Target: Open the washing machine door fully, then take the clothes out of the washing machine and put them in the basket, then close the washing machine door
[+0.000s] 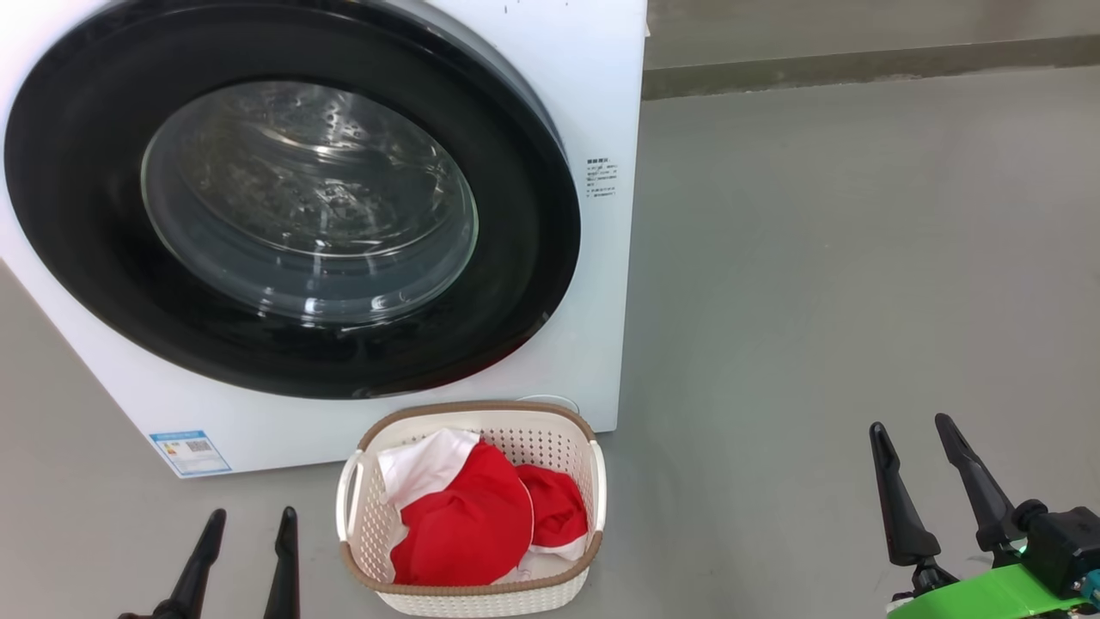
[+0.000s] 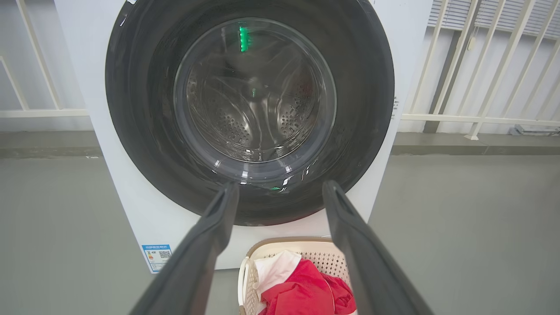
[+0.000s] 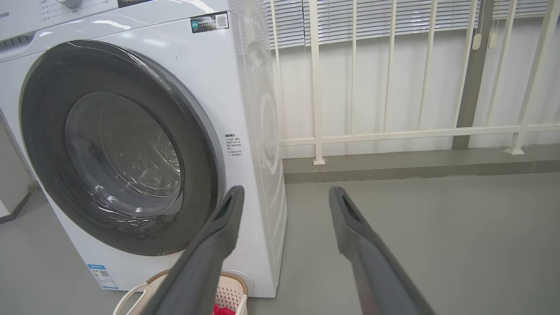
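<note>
The white washing machine (image 1: pixel 593 103) stands ahead with its black-rimmed door (image 1: pixel 292 206) shut flat against the front; bare steel drum shows through the glass (image 2: pixel 253 96). Red and white clothes (image 1: pixel 468 516) lie in the cream basket (image 1: pixel 369 533) on the floor just below the door. My left gripper (image 1: pixel 249 520) is open at the lower left, left of the basket, holding nothing. My right gripper (image 1: pixel 909 425) is open at the lower right, well away from the machine. In the right wrist view the door (image 3: pixel 118 148) and a corner of the basket (image 3: pixel 229 293) show past the fingers (image 3: pixel 227 218).
Grey floor (image 1: pixel 816 301) stretches to the right of the machine. A white railing (image 3: pixel 393 131) and a low kerb run along the back wall. A blue label (image 1: pixel 189 451) sits on the machine's lower left corner.
</note>
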Controlling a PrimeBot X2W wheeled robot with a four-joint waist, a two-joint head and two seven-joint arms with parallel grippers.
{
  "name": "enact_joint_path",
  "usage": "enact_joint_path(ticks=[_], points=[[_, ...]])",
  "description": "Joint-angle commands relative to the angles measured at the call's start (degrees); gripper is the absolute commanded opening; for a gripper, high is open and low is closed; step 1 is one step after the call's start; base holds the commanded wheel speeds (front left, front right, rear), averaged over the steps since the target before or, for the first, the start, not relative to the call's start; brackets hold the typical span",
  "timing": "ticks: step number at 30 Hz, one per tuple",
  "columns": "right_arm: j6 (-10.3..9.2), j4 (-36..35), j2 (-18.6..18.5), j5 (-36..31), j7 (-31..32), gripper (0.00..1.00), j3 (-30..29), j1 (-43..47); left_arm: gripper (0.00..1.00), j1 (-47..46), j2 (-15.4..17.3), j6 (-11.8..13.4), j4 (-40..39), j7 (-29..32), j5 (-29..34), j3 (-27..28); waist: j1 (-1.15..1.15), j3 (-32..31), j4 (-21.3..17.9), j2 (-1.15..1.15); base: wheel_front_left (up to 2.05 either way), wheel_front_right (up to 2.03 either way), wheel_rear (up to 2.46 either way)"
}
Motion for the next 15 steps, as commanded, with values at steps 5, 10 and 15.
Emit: enact_joint_path(ticks=[5,10,15], points=[[0.0,0.3,0.0,0.0,0.0,0.0,0.4,0.0,0.0,0.0,-0.2,0.0,0.6,0.0,-0.1,0.2,0.0,-0.2,-0.1,0.0,0.0,0.0,0.0],[0.0,4.3,1.3,0.0,0.0,0.0,0.4,1.5,0.0,1.1,-1.5,0.1,4.5,0.2,-0.1,-0.1,0.0,-0.3,-0.1,0.0,0.0,0.0,0.0],[0.0,5.5,1.7,2.2,0.6,0.0,0.4,1.6,0.0,1.1,-1.7,0.1,5.6,0.9,-2.4,-0.1,0.03,-0.2,0.0,0.0,0.0,0.0,0.0]])
